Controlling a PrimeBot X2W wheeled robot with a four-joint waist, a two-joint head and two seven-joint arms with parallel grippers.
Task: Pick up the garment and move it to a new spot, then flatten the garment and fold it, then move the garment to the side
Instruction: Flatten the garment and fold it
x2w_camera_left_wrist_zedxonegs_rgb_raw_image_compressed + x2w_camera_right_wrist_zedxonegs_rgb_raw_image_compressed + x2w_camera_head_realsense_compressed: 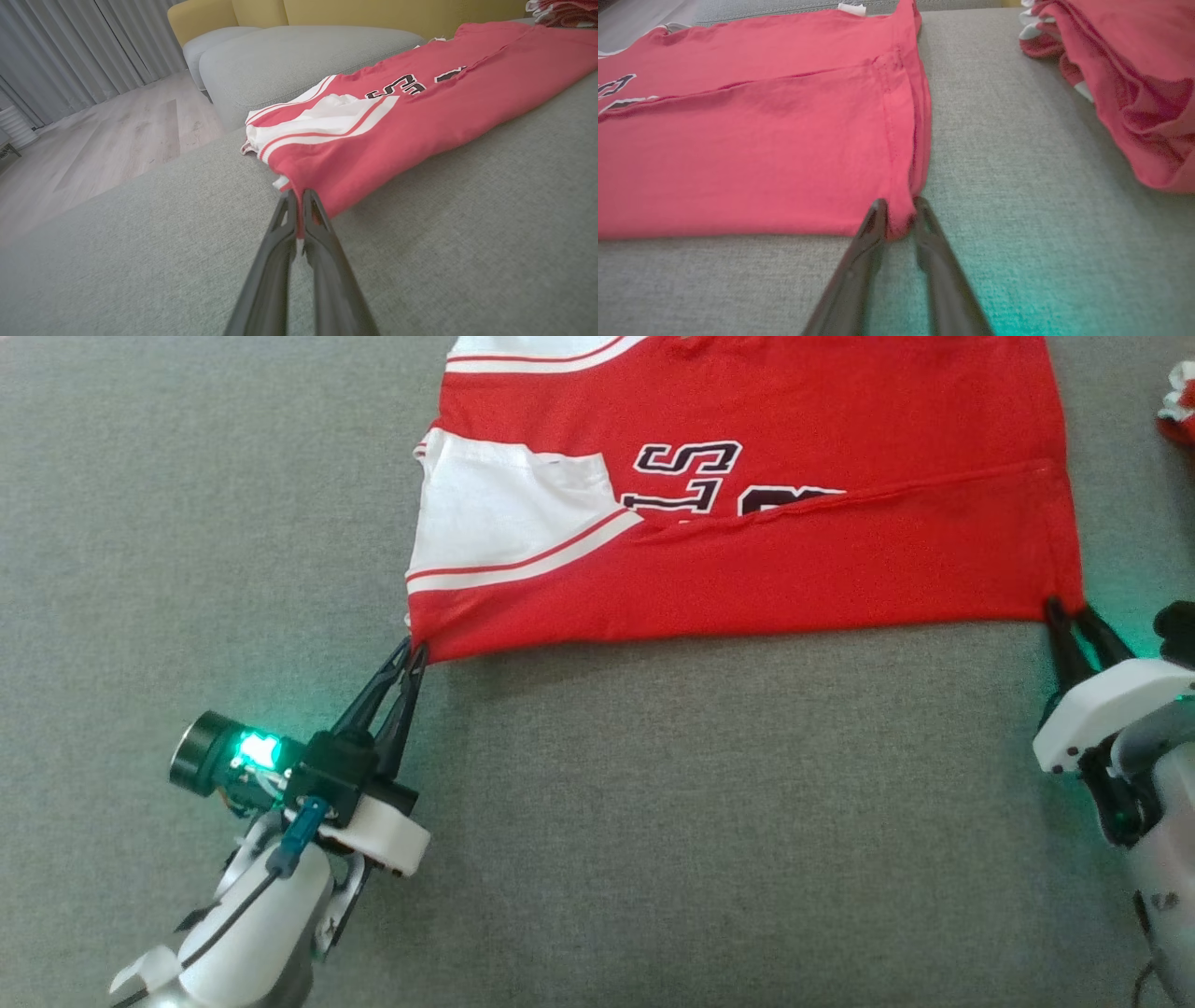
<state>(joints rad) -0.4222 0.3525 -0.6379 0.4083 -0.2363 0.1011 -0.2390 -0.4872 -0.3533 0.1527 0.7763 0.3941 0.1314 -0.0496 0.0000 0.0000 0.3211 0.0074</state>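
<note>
- The left gripper (415,649) is closest, at the lower left of the head view. Its two dark fingers are pressed together on the near left corner of the garment (747,551). The left wrist view shows a bit of red cloth pinched between the tips.
- The right gripper (1064,609) is at the right edge of the head view. Its jaws are closing on the near right corner, and the right wrist view shows the red cloth bunched up between the tips.
- The garment is a red shirt with white parts and dark letters. It lies spread out on the grey sofa cushion (653,821) and fills the top middle of the head view.
- It looks mostly flat, so I think the moving and the flattening are done.
- A flap of red cloth lies over the lower half and hides part of the letters. This looks like a first fold that is already made.
- I think more folding is left to do. After that the garment has to go to the side.
- A pile of red cloth (1178,401) sits in the top right corner, apart from the garment. That may be where folded ones go, but I cannot be sure.
</note>
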